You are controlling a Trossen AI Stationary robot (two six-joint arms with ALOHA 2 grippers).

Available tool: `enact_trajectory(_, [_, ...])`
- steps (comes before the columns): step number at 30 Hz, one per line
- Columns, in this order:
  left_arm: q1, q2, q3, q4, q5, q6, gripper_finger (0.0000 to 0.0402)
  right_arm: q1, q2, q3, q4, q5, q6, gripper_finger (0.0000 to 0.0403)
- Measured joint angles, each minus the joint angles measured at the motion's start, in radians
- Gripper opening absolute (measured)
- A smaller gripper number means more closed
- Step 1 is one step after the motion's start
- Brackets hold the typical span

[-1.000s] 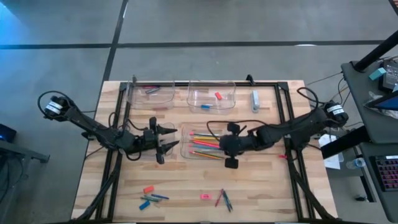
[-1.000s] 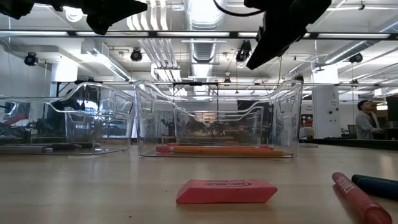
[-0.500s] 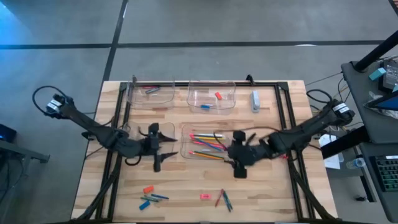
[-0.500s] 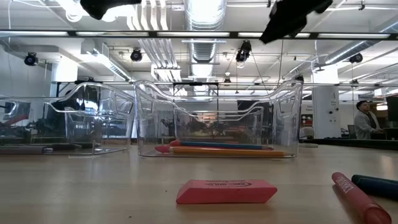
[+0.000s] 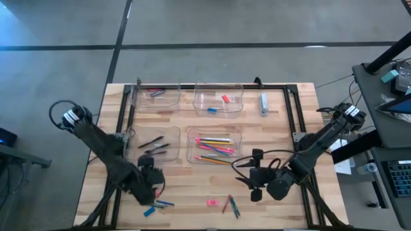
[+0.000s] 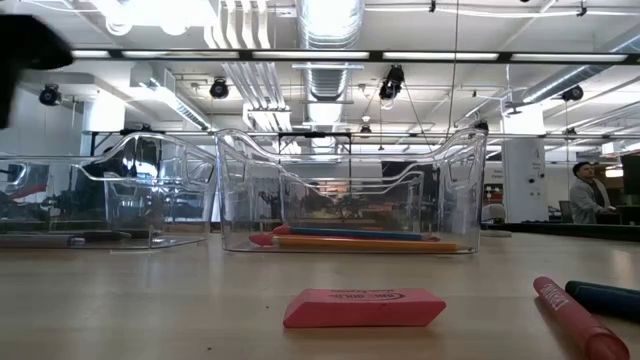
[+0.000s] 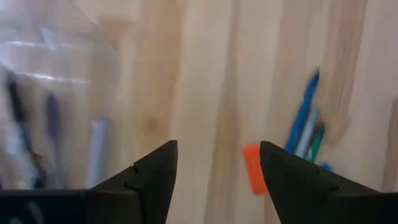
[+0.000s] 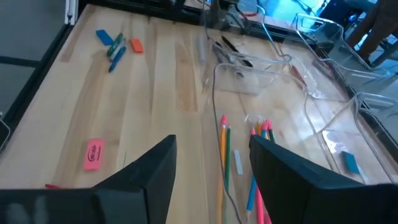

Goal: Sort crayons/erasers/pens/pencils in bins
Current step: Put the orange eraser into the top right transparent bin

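My left gripper (image 5: pixel 151 188) (image 7: pixel 217 163) hangs open, pointing down over the near left of the table. An orange eraser (image 7: pixel 254 169) lies just inside one fingertip, with blue and green crayons (image 7: pixel 303 127) (image 5: pixel 154 206) beyond it. My right gripper (image 5: pixel 248 181) (image 8: pixel 211 149) is open and empty above the table, near the pencil bin (image 5: pixel 214 146). A pink eraser (image 8: pixel 93 154) (image 6: pixel 365 307) and a red and a teal crayon (image 5: pixel 230 205) lie flat by the near edge. Dark pens lie in the near left bin (image 5: pixel 154 146).
Two more clear bins stand at the far side. The left one (image 5: pixel 157 96) holds a few sticks and the middle one (image 5: pixel 218 101) a red and a blue eraser. A pale blue-grey oblong (image 5: pixel 263 102) lies to their right. Black frame rails run along both table sides.
My left gripper has swung from beside the pen bin toward the near edge and tipped to point down over the orange eraser. My right gripper has drawn back from over the pencil bin toward the near right. A bluish pencil now lies on top in that bin.
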Motion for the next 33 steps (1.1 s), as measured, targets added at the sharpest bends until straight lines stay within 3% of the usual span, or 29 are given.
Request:
enact_trajectory(5, [-0.096,0.092,-0.009,0.029,-0.030,-0.087,0.0212,0.006,0.000,0.000,0.002,0.005,0.008,0.0191])
enact_trajectory(9, [-0.134,0.121,-0.058,0.177,-0.032,-0.108,0.0212,0.007,0.005,0.000,0.005,0.007,0.008,0.0191])
enact_trajectory(12, [-0.137,0.114,-0.128,0.296,-0.026,-0.116,0.0212,0.007,0.005,0.000,0.008,0.008,0.008,0.0192])
enact_trajectory(19, [-0.137,0.080,-0.252,0.339,-0.002,-0.193,0.0212,0.007,0.005,0.000,0.011,0.008,0.008,0.0190])
enact_trajectory(24, [-0.142,0.080,-0.323,0.496,0.013,-0.184,0.0212,0.007,0.005,-0.002,0.011,0.008,0.008,0.0190])
enact_trajectory(33, [-0.155,0.080,-0.346,0.538,0.006,-0.211,0.0212,0.007,0.005,-0.009,0.011,0.008,0.029,0.0189])
